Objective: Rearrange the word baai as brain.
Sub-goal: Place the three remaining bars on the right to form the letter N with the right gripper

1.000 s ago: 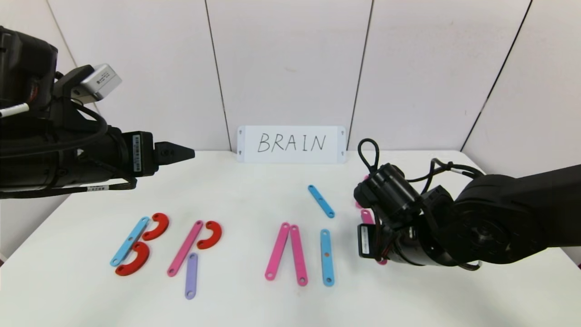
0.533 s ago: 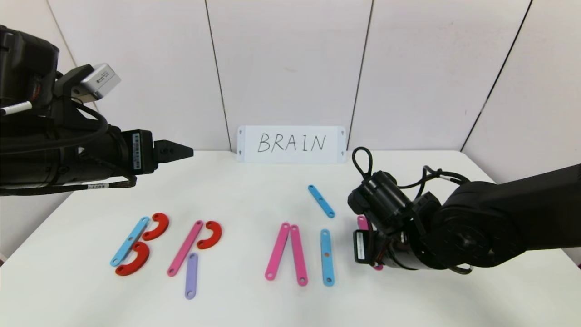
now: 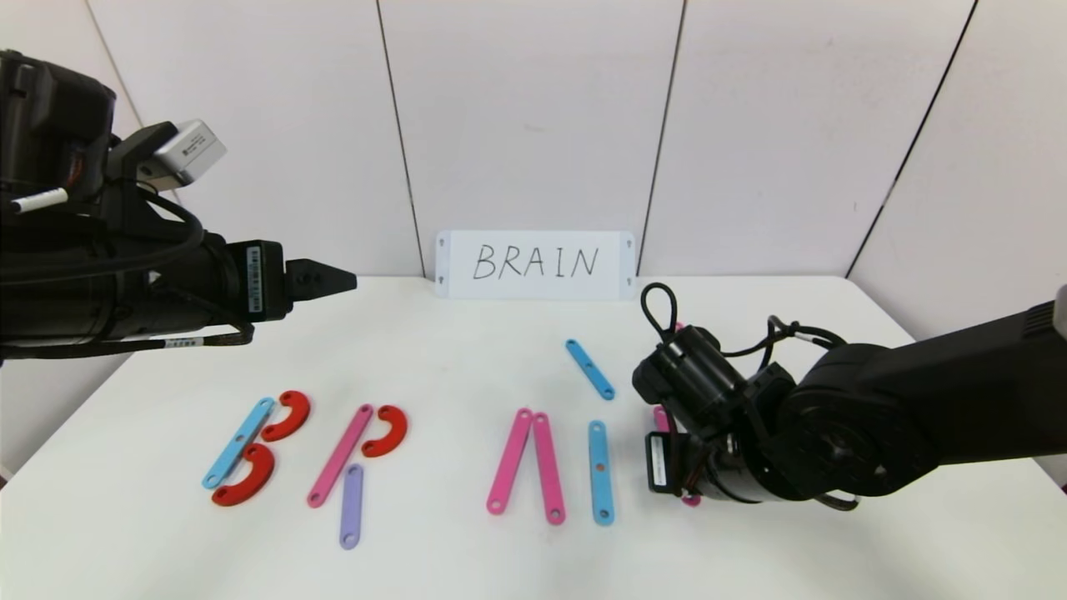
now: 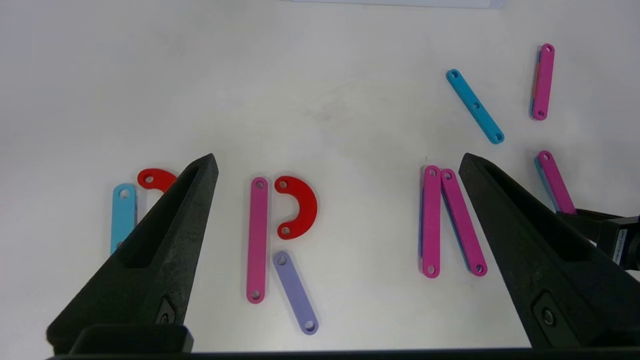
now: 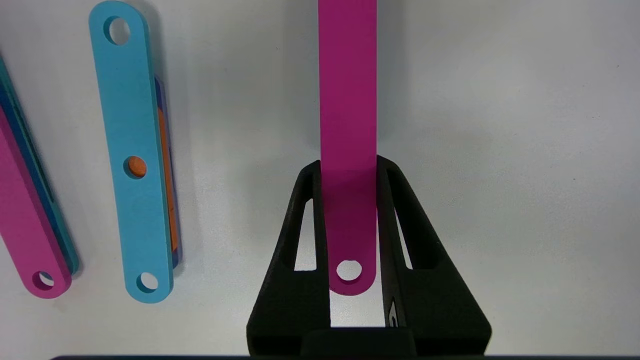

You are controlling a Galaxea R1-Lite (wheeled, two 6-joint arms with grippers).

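Note:
The word brai lies as plastic letters across the white table (image 3: pixel 467 350). A light-blue strip (image 3: pixel 238 442) with two red curves (image 3: pixel 288 415) sits at the left. Beside them lie a pink strip (image 3: pixel 339 455), a red curve (image 3: pixel 386 430) and a purple strip (image 3: pixel 351 505). Two pink strips (image 3: pixel 528 463) meet at their far ends. A blue strip (image 3: pixel 601 472) lies beside them. My right gripper (image 5: pixel 348 167) is low over the table, shut on another pink strip (image 5: pixel 347 100), right of that blue strip (image 5: pixel 132 150). My left gripper (image 3: pixel 333 281) hangs raised and open at the left.
A white card (image 3: pixel 535 265) with BRAIN written on it stands against the back wall. A loose blue strip (image 3: pixel 590 368) lies slanted behind the row. Another pink strip (image 4: pixel 543 82) lies farther back at the right, mostly hidden behind my right arm in the head view.
My right arm has moved down with the pink strip. The left arm has barely shifted.

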